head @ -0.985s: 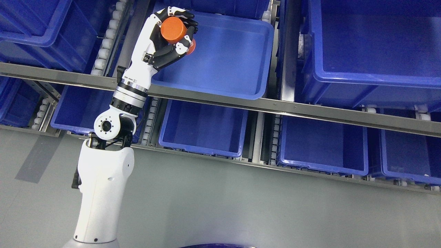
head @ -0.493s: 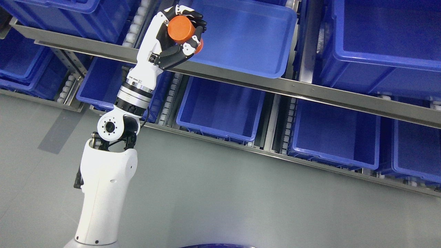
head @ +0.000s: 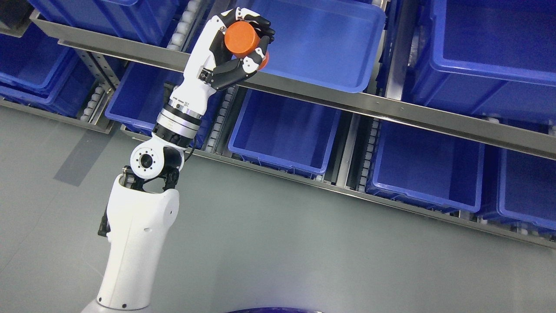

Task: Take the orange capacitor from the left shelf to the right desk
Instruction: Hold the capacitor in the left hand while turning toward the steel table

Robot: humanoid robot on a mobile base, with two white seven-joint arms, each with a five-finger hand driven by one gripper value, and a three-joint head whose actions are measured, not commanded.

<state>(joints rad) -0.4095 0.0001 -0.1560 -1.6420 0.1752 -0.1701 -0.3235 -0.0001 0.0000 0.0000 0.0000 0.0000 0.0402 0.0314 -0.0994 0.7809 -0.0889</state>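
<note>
We saw the left hand (head: 236,48) curled tightly round the capacitor (head: 240,38). A bin (head: 347,82) lay just right of it.

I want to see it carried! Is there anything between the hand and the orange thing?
Nothing: in the head view the left hand grips the orange capacitor directly, fingers wrapped around it.
</note>
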